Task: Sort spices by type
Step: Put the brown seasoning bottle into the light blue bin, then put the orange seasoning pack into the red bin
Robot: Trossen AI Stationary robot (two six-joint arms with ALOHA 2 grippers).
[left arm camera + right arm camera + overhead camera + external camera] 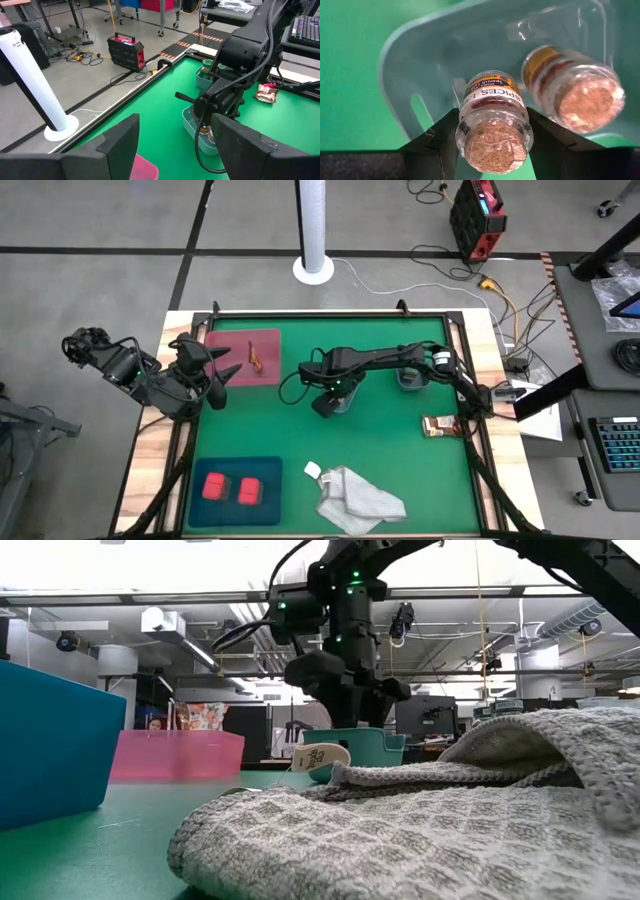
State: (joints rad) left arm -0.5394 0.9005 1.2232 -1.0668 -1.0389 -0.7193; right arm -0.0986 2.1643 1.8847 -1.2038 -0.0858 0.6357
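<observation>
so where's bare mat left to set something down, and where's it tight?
Free: green mat between the pink tray and teal tray, and the strip from the cloth up to the foil sachet. Crowded: the centre tub, where the right gripper holds a cork-topped jar beside a second jar.

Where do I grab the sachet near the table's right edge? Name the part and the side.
Pinch the sachet across its short width, near the middle, coming straight down: it lies flat on the mat, so no side offers a hold. The right gripper, nearest it, is shut on a jar at the tub and likely must let go first.
</observation>
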